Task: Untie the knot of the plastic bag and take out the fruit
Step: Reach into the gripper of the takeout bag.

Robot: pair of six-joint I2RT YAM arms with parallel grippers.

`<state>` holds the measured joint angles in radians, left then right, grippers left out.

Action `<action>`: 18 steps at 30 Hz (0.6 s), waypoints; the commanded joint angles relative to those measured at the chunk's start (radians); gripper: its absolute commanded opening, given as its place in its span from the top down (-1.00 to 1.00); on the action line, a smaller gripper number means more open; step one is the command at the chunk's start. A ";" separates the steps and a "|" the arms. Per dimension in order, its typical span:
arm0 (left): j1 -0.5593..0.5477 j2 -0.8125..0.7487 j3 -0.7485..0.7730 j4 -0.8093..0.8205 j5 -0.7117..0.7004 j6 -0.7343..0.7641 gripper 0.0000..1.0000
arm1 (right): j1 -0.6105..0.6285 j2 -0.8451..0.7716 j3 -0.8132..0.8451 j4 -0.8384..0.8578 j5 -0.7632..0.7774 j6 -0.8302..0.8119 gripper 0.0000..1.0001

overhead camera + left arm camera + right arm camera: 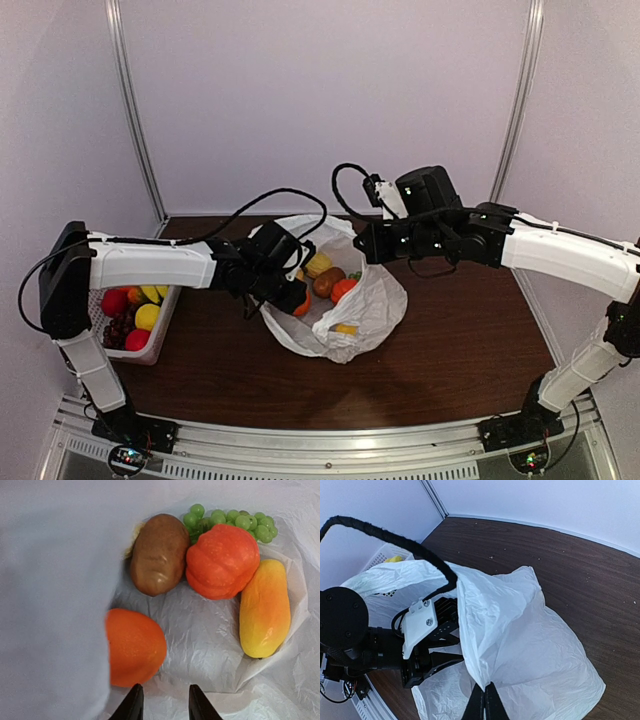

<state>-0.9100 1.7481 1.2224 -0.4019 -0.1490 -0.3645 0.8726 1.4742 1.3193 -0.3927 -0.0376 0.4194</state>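
Inside the plastic bag (pixel 200 645), left fingers (pixel 132 705) gape beside fruit (pixel 135 647).

Over at the far left of the worktop (pixel 460 350) sits the white slatted basket (pixel 158 335), right up against the side edge. Inside it there's one red apple (pixel 114 302) at the basket's back left and a second red apple (pixel 137 339) at its near end. The dark purple grapes (pixel 118 330) are tucked between them, by the basket's left wall. The worktop itself, dark brown wood grain, stretches away to the right of the basket. Behind the basket, a slim metal strip (pixel 135 110) climbs the pale wall (pixel 320 100). Nearer than the basket, a ridged metal rail (pixel 330 440) runs along the worktop's front edge.
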 commanded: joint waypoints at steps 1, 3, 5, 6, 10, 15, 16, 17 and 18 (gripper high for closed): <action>0.032 0.038 0.023 0.102 0.040 -0.028 0.30 | -0.003 -0.009 -0.008 0.012 -0.033 0.016 1.00; 0.037 0.050 0.035 0.105 0.023 -0.033 0.23 | -0.003 -0.001 -0.007 0.017 -0.039 0.019 1.00; 0.041 0.056 0.048 0.105 0.004 -0.041 0.14 | 0.000 0.009 -0.005 0.019 -0.040 0.021 1.00; 0.043 0.055 0.051 0.110 -0.002 -0.042 0.12 | 0.000 0.012 -0.006 0.022 -0.039 0.024 1.00; 0.045 0.076 0.060 0.122 0.005 -0.044 0.05 | 0.005 0.027 -0.006 0.042 -0.053 0.033 1.00; 0.048 0.108 0.068 0.105 -0.072 -0.039 -0.02 | 0.016 0.048 0.011 0.045 -0.063 0.032 1.00; 0.051 0.113 0.072 0.101 -0.081 -0.036 -0.05 | 0.017 0.049 0.013 0.045 -0.064 0.031 1.00; 0.054 0.119 0.077 0.096 -0.098 -0.037 -0.08 | 0.017 0.051 0.015 0.043 -0.065 0.030 1.00; 0.056 0.123 0.079 0.096 -0.111 -0.037 -0.09 | 0.018 0.052 0.015 0.044 -0.067 0.030 1.00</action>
<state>-0.8738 1.8374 1.2716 -0.3206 -0.1833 -0.3950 0.8818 1.5135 1.3193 -0.3664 -0.0879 0.4450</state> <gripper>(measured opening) 0.530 0.003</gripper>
